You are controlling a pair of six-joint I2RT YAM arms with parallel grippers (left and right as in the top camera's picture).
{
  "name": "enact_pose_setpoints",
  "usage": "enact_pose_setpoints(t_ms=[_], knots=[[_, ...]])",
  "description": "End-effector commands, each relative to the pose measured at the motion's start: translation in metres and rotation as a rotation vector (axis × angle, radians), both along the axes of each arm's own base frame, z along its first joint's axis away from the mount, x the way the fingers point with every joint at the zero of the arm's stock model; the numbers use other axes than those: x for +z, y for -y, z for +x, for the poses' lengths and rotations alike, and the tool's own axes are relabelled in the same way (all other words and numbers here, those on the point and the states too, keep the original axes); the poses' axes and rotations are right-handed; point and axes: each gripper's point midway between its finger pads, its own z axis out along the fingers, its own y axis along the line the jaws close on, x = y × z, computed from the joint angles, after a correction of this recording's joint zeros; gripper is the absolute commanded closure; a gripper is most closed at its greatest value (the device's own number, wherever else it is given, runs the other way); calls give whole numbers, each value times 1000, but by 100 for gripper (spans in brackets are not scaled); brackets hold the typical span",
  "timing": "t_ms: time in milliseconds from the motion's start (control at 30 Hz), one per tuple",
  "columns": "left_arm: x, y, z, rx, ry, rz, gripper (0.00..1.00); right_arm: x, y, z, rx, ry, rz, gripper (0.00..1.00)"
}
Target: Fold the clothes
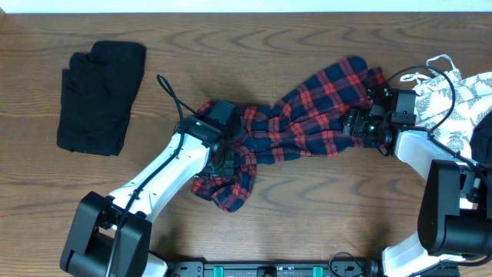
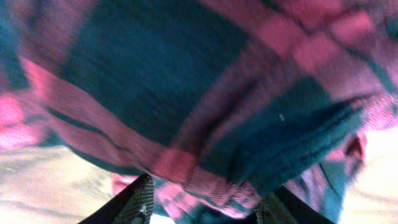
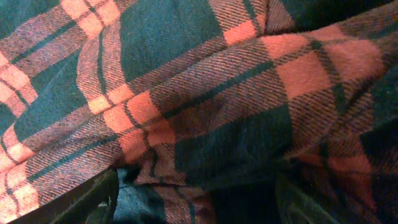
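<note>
The left gripper has its fingers partway apart with a thick fold of plaid bulging between them; whether they pinch that fold or merely straddle it cannot be told. The right gripper stands with its jaws wide apart, its fingers at either side of cloth that lies across the gap.

The table is dark brown wood with a bold wavy grain and fills nearly the whole overhead view; a thin pale strip runs along the far edge, too narrow to tell what it is.

The plaid shirt, red checks on navy, lies crumpled at the middle of the table, strung out in a rumpled band between the two grippers; its right end fans out broader, while its left end bunches into a wad that droops toward the near edge. Up close the weave is a brushed twill, heavily creased.

A black garment lies roughly folded, well apart at the far left; a white leaf-print garment sits heaped at the right edge, just beside the right arm.
</note>
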Motion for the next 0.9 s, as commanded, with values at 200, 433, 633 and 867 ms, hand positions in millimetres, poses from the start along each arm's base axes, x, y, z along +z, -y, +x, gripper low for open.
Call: enact_pose_setpoints(t_ms=[200,433,633,867], knots=[[5,-10,20,-5,89,75,47,-47,-3,-40,-25,-180,18,21],[-9,-1,12,-26,31,62,48,-47,-4,-41,-25,-184,18,21],[-20,7,9,-57,9,72,49,-47,-3,-40,-25,-181,18,21],[-18,5,13,-59,35,93,94,-47,-3,-40,-25,-181,18,41]])
